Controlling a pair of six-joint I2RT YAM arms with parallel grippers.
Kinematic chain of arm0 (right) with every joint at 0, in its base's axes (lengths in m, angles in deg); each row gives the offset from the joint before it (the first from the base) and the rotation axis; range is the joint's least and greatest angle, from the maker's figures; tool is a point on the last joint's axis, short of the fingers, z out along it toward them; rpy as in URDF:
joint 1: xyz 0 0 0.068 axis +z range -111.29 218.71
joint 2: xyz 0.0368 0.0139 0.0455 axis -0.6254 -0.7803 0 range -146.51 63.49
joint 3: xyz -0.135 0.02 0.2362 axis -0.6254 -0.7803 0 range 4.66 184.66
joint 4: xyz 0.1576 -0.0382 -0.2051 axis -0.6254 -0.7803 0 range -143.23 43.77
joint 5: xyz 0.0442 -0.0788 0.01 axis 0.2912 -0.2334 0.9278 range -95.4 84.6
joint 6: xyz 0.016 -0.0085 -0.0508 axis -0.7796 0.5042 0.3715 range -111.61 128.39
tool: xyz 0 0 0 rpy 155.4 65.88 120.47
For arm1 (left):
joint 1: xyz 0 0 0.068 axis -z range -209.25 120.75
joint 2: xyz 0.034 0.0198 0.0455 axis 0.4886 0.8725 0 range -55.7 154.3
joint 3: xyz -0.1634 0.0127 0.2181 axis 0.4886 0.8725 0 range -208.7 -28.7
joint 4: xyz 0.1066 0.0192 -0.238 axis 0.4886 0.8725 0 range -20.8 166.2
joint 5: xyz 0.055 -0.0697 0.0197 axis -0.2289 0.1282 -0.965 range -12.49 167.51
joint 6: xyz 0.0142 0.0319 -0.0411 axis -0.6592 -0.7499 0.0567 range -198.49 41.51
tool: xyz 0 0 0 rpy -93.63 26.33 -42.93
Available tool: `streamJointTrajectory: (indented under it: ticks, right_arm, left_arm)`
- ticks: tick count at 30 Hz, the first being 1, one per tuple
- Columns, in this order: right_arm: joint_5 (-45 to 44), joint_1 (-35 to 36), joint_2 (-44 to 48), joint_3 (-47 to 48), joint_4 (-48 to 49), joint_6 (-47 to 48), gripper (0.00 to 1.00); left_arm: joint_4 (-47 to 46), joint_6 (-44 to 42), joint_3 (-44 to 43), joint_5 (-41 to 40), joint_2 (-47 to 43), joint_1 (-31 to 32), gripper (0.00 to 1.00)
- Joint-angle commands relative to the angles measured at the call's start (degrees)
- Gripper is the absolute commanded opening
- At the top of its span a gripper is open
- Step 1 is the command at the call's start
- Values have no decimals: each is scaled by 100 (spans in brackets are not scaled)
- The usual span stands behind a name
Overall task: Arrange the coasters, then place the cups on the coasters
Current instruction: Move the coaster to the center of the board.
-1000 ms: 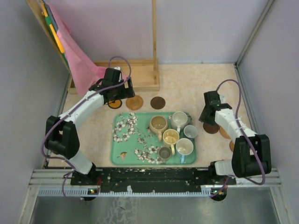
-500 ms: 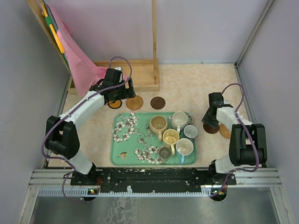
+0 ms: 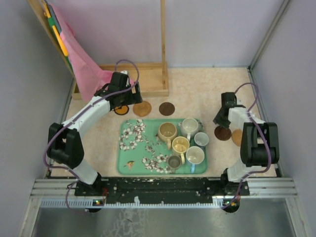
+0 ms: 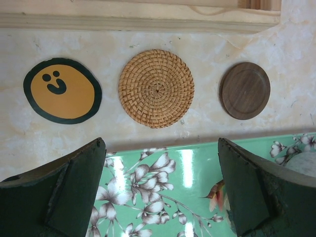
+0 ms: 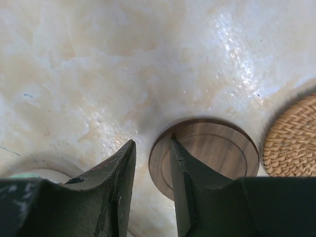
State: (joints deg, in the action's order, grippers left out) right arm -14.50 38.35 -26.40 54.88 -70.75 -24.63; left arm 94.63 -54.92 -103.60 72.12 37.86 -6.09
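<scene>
Three coasters lie in a row behind the tray: a yellow smiley coaster (image 4: pixel 62 91), a woven coaster (image 4: pixel 156 88) and a dark wooden coaster (image 4: pixel 245 90). My left gripper (image 3: pixel 122 101) hangs wide open above the tray's far edge, near the smiley coaster (image 3: pixel 121 110). Right of the tray lie another dark wooden coaster (image 5: pixel 212 153) and a woven coaster (image 5: pixel 292 138). My right gripper (image 5: pixel 151 144) is low over the table, its jaws a narrow gap apart, one finger (image 5: pixel 180 173) over this dark coaster's left rim. Several cups, among them tan (image 3: pixel 167 131), yellow (image 3: pixel 180 144) and white (image 3: pixel 195 155), stand on the tray.
The green floral tray (image 3: pixel 136 148) sits in the middle near the arm bases. A wooden frame (image 3: pixel 148 79) and a pink cloth (image 3: pixel 81 64) stand at the back left. Grey walls close in both sides.
The right arm folded in, bringing its gripper slightly back toward the far side over the dark coaster. The left arm, the coasters and the cups stayed put.
</scene>
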Motion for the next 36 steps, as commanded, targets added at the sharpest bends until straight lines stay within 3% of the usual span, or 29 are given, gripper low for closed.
streamJointTrajectory:
  ticks: [1,10,21,36]
  right_arm:
    - [174,289,-698,249,130,-77,35]
    - [299,815,-1468,1057,177,-130,34]
    - [380,1518,-2751,2856,-214,-155,35]
    - [520,1962,-3619,4389,-588,-119,35]
  left_arm:
    - [-8,-61,-75,-61,-70,17,100]
    - [40,-71,-107,-217,-39,10,100]
    - [59,-84,-92,-269,-71,-33,100]
    - [68,-96,-73,-295,-101,-91,100]
